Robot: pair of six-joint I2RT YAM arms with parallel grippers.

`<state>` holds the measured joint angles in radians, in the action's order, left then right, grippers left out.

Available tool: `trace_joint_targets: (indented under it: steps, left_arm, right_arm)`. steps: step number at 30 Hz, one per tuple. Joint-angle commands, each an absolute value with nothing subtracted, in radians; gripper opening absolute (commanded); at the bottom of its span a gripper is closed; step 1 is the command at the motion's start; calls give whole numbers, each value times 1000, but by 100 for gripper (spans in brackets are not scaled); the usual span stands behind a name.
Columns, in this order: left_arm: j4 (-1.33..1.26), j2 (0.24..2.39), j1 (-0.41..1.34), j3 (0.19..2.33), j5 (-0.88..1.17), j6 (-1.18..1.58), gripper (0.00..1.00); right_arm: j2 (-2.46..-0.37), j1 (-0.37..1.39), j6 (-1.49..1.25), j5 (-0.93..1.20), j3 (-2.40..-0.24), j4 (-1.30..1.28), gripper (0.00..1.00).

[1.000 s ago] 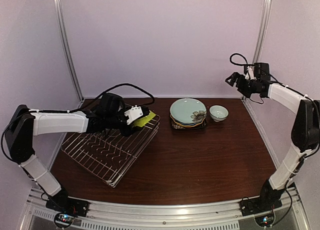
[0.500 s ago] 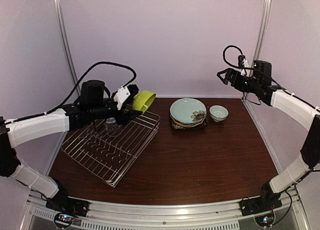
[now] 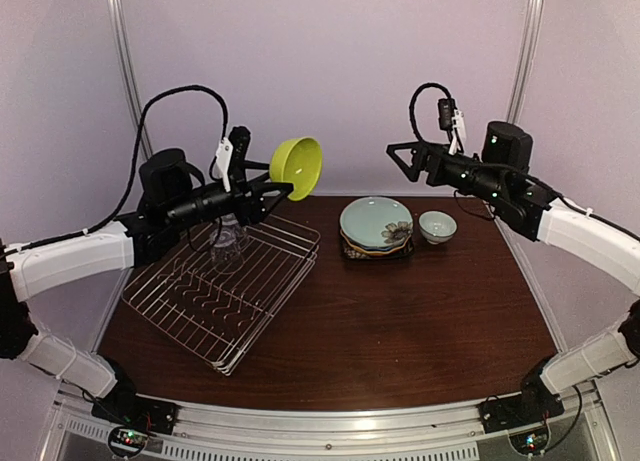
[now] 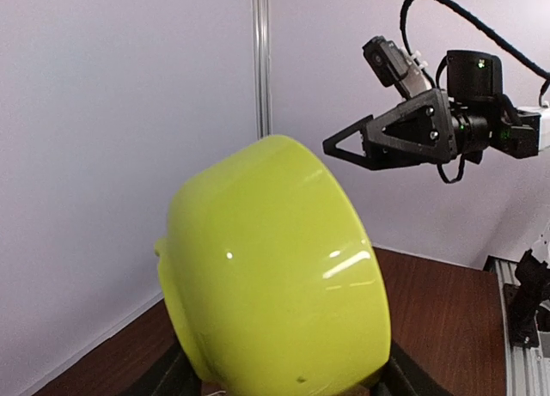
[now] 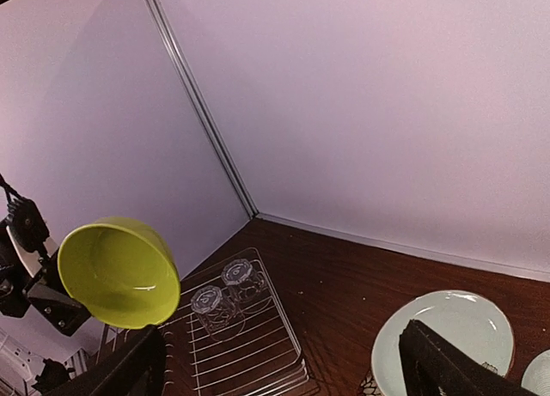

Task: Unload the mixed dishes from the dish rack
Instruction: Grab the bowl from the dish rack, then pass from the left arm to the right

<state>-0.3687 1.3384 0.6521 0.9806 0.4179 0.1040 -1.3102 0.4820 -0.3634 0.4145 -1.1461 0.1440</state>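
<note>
My left gripper is shut on the lime-green bowl, holding it tilted high in the air above the far right corner of the dish rack. In the left wrist view the bowl fills the middle of the frame and hides part of the fingers. Two clear glasses stand upside down in the rack's far corner. My right gripper hangs open and empty in mid-air, to the right of the bowl and facing it. Stacked plates, a pale teal one on top, and a small pale bowl sit on the table.
The dark wooden table is enclosed by pale walls with metal posts at the back corners. The rack lies at an angle on the left side. The plate stack and small bowl sit at the back, right of centre.
My left arm has lifted the lime-green bowl up out of the rack and towards the right. My right arm has swung left towards the middle, still open.
</note>
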Motion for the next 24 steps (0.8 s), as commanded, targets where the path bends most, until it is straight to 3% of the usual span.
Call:
trace_joint_targets:
  steps: [1,17,24]
  left_arm:
    - [-610,1312,677,966,448,249,55]
    - [-729,1363,754,980,490,333,55]
    - [-807,1406,781,986,509,401,55]
  right_arm:
    - [-1299,548,-352,325,-1145,196,93]
    - [-1426,738,-287,318,-1347,94,77]
    - [-1453,763,-264,305,-1383,74,62]
